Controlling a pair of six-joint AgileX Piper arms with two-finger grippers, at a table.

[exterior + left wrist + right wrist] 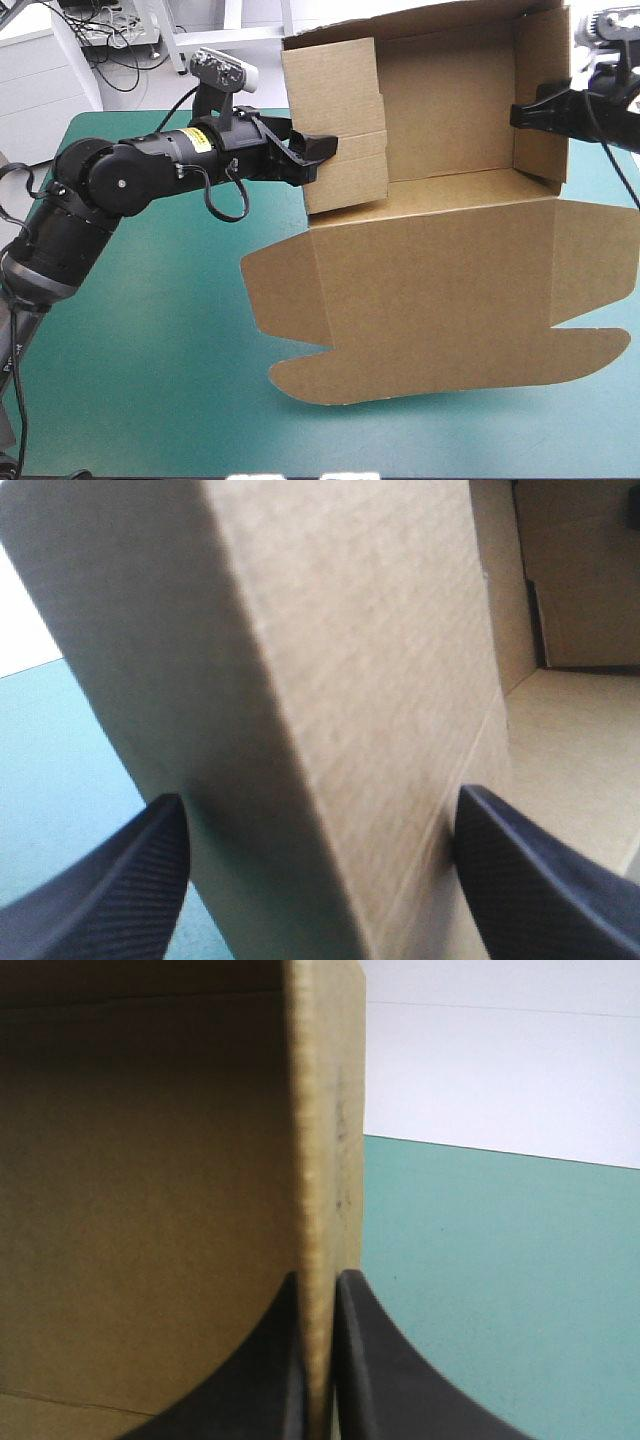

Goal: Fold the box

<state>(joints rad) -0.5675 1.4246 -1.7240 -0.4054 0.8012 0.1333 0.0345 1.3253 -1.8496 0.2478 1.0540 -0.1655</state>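
Held up above the teal-green surface in the high view: brown box, walls raised, lid flat toward the near edge. Light, stiff corrugated board, probably creasing readily; take it by wall edges. Left wrist: left end effector released, black fingers straddling the doubled wall. Right wrist: right end effector clenched on a thin wall edge.

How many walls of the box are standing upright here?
3: the left wall, straddled by the open left gripper; the far wall; the right wall, pinched by the right gripper. The near flap lies flat.
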